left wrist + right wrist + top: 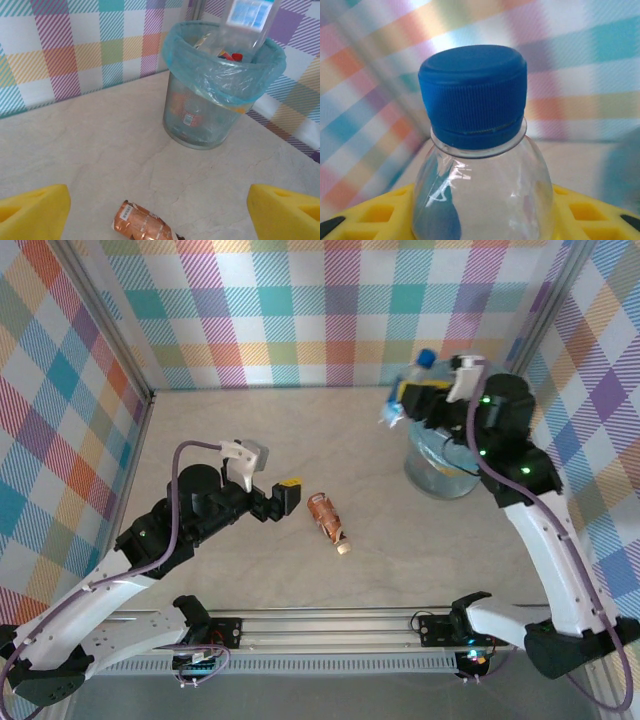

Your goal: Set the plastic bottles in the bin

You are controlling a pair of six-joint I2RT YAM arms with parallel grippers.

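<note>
A copper-labelled bottle (328, 520) lies on its side on the table, its pale cap toward the near edge. My left gripper (285, 495) is open just left of it. In the left wrist view its yellow fingertips (32, 210) stand wide apart, with the copper bottle (145, 225) on the table between and below them. My right gripper (410, 400) is shut on a clear bottle (412, 390) with a blue cap (472, 95), held tilted above the left rim of the bin (425, 475). The bin (215, 90), lined with a light-blue bag, holds several bottles.
Checked walls close in the table on the left, back and right. The bin stands at the right, close to the right wall. A metal rail (330, 625) with both arm bases runs along the near edge. Bare tabletop (250, 430) lies between the copper bottle and the back wall.
</note>
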